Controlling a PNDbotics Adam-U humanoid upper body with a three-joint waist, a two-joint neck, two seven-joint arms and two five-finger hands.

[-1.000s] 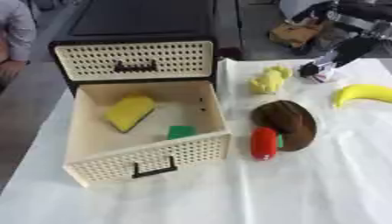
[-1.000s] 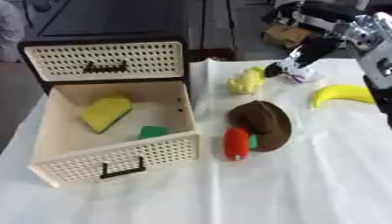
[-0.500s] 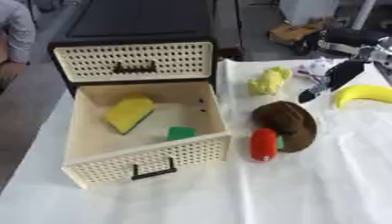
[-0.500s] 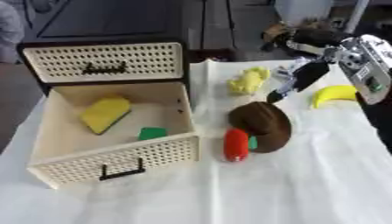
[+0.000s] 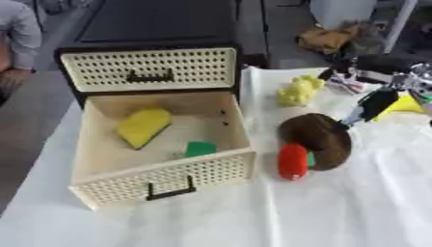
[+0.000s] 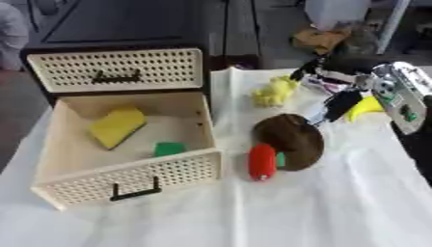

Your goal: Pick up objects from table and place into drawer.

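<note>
My right hand (image 6: 337,103) comes in from the right side of the view, its dark fingers (image 5: 371,103) stretched long and pointing down and to the left, holding nothing. One fingertip ends just beside the upper right edge of the brown, rounded, matte dome-shaped object (image 5: 319,140); I cannot tell whether the two touch. That brown object lies below and to the left of the hand, its long axis running from upper left to lower right across the white cloth-covered table (image 5: 354,207). The red, smooth, capsule-shaped object (image 5: 293,161) rests against its lower left edge, standing roughly along the table's depth, with a small green piece (image 5: 311,159) showing between the two. The yellow banana-shaped object (image 5: 403,105) lies partly hidden behind the hand, and the pale yellow, lumpy, soft-looking object (image 5: 298,91) sits well up the table to the hand's left. The cream perforated plastic drawer (image 5: 168,181) stands pulled open on the left side, holding a yellow wedge-shaped sponge (image 5: 143,126) and a small green block (image 5: 200,148). My left hand is in neither view, so the right hand is the only candidate. I judge the brown object the likely target; its carry would run leftward over the drawer's right wall.
</note>
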